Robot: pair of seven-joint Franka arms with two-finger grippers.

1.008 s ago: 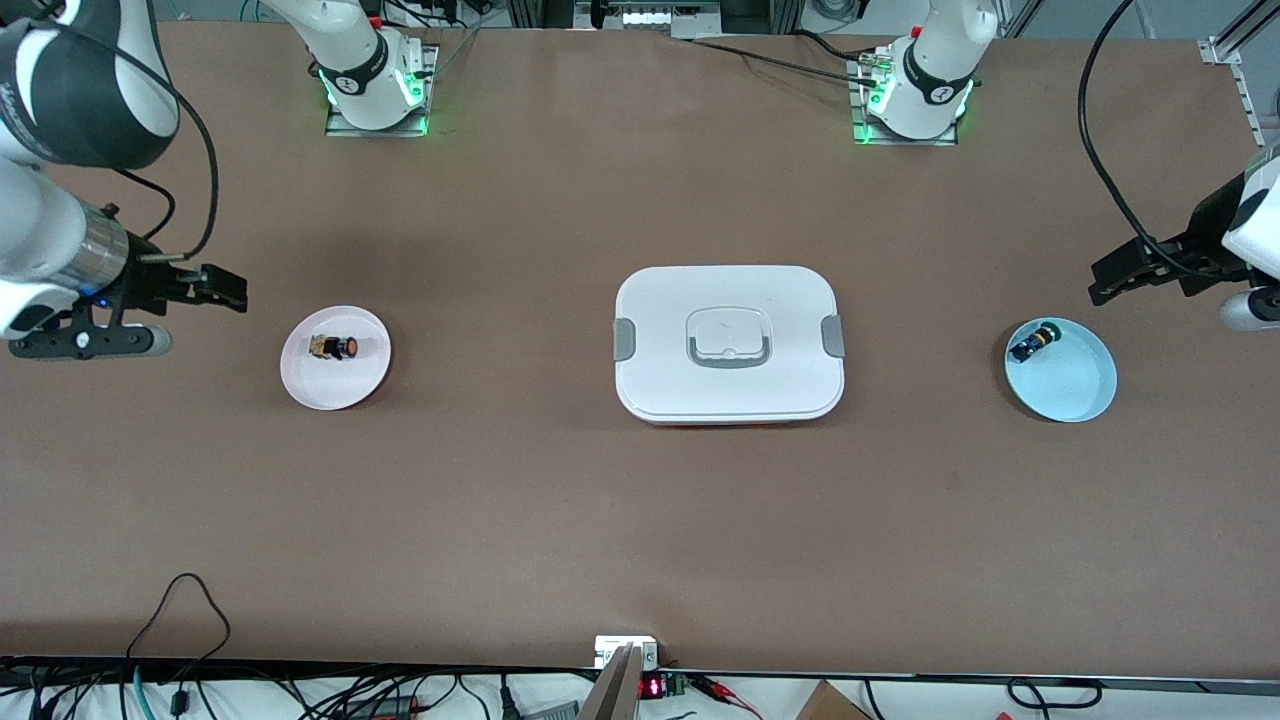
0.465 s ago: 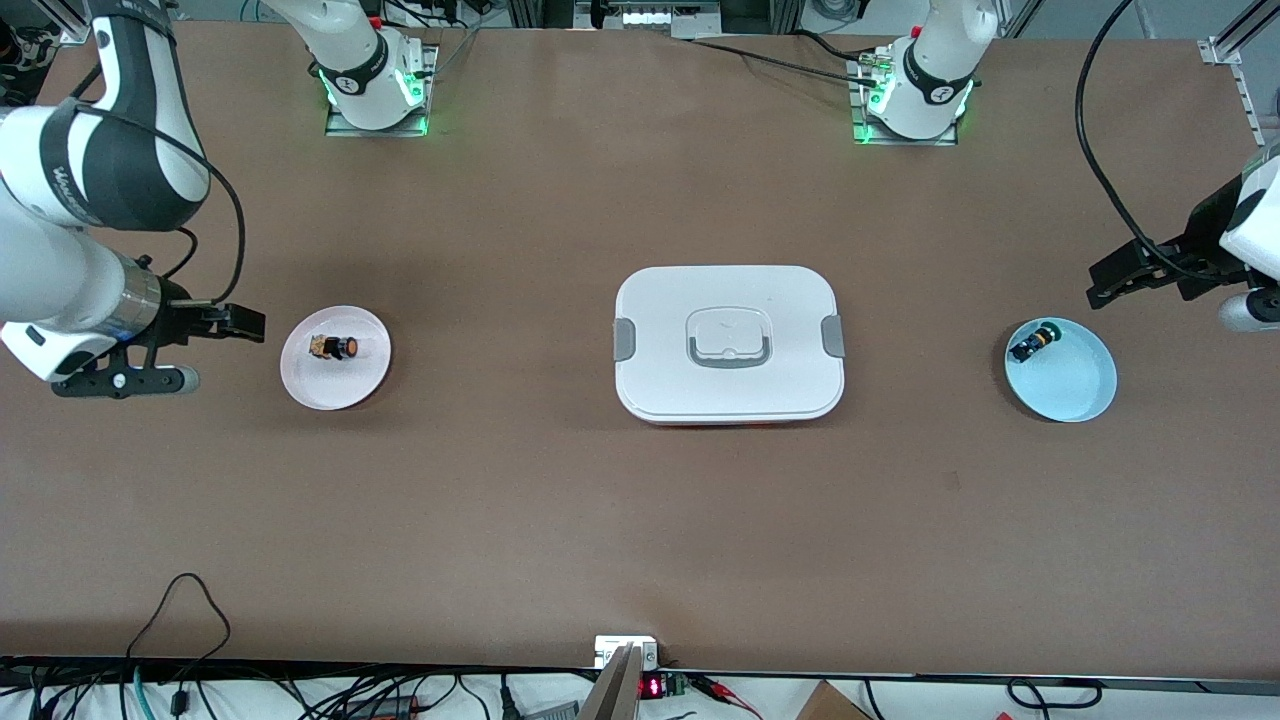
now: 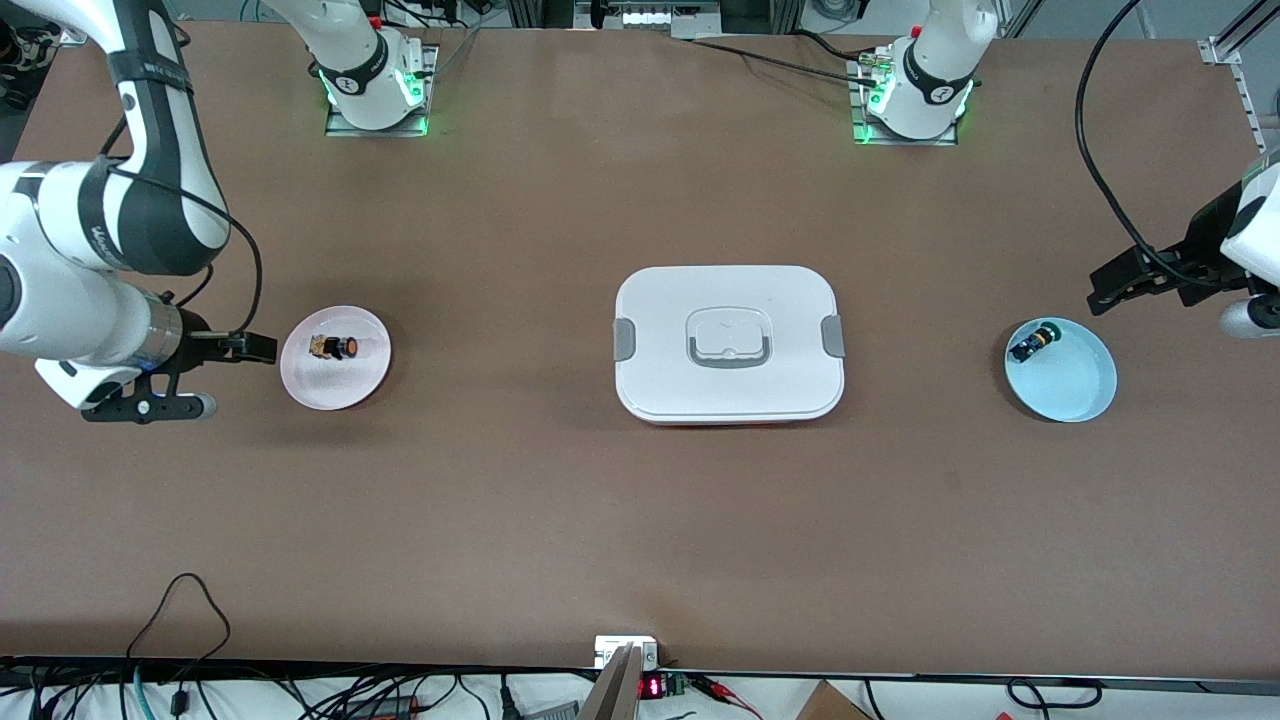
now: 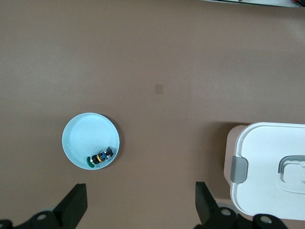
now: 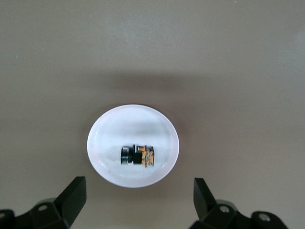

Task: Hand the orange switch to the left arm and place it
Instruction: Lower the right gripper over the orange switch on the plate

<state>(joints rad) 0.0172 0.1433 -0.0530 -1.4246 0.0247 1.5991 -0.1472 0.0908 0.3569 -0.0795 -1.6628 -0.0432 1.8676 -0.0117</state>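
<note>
Robotics lab: bolted arm bases (image 3: 375, 85), brown test table (image 3: 640, 520), loose cables (image 3: 180, 640).

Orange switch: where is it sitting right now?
The tiny orange-capped push-button switch lies on the round pink plate toward the right arm's end of the table, beside the open right gripper.

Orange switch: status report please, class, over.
Right end effector open, beside pink plate. Orange switch on it, untouched. Left end effector open, waiting by blue plate. Box mid-table between plates.
</note>
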